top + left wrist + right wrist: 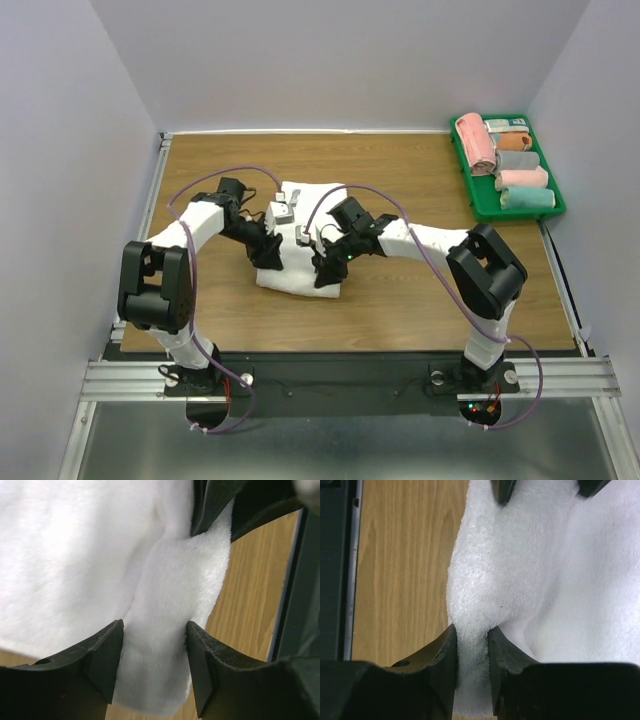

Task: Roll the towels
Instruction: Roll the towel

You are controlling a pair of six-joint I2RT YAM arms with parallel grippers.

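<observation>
Top external view: the white towel (296, 282) lies bunched on the tabletop (430, 300), its near edge under both pincers. The right pincer (472, 632) is clamped on a thin pinch of that edge. The left pincer (155, 627), just to its left, straddles a thicker fold that fills the gap between its jaws; whether it squeezes I cannot tell. Terry this soft looks light and limp. It should compress under the fingers and sag or unroll if let go, so it is best taken at the edge fold, both ends alike. The rolled towels (500, 160) sit in a green tray (520, 213) well beyond and right of the right pincer.
</observation>
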